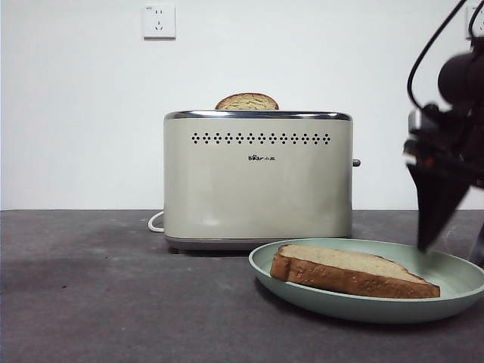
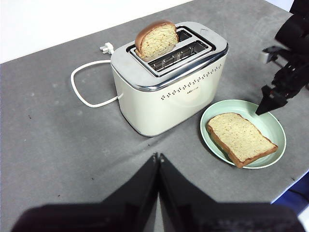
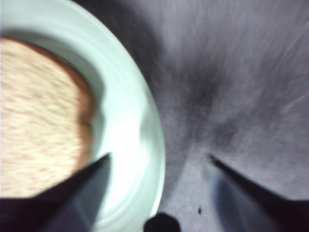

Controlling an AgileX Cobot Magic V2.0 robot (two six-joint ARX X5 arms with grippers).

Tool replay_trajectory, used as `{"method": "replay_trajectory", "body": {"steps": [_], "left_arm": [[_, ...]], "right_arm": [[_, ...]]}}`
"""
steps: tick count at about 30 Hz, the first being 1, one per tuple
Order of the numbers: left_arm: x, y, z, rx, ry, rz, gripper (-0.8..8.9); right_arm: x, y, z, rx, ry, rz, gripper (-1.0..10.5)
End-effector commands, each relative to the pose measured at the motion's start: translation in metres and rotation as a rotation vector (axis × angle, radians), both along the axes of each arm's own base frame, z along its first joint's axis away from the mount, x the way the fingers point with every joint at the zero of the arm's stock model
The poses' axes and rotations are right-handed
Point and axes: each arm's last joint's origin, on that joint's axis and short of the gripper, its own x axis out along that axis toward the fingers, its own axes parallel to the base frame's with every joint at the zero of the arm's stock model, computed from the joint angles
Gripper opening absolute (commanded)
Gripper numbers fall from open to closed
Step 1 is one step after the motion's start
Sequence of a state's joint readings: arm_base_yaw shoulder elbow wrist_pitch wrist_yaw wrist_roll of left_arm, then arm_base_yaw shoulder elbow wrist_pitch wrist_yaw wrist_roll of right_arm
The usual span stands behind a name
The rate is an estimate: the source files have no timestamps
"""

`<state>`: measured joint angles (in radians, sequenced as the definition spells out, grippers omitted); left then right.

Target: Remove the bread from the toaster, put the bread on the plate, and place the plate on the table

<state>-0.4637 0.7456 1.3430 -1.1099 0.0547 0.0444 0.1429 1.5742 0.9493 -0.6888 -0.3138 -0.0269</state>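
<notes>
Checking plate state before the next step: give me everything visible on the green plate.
The plate is round, shallow and pale mint green, with a smooth, slightly glossy surface and a raised rim. It sits flat on the table, just in front of the toaster and off toward one end. The bread lies flat inside it, covering much of the well. The right gripper is open at the plate's edge, one jaw over the rim and one over the table; contact cannot be judged.
</notes>
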Motion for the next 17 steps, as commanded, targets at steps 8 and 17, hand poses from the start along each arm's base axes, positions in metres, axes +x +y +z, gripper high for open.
{"method": "replay_trajectory", "body": {"steps": [8, 17], "left_arm": [[-0.001, 0.000, 0.000, -0.002, -0.004, -0.001, -0.09], [-0.001, 0.000, 0.000, -0.002, -0.004, -0.002, -0.08]], "right_arm": [[-0.061, 0.000, 0.081, 0.048, -0.225, 0.048, 4.4], [-0.145, 0.002, 0.139, 0.290, -0.457, 0.235, 3.1]]}}
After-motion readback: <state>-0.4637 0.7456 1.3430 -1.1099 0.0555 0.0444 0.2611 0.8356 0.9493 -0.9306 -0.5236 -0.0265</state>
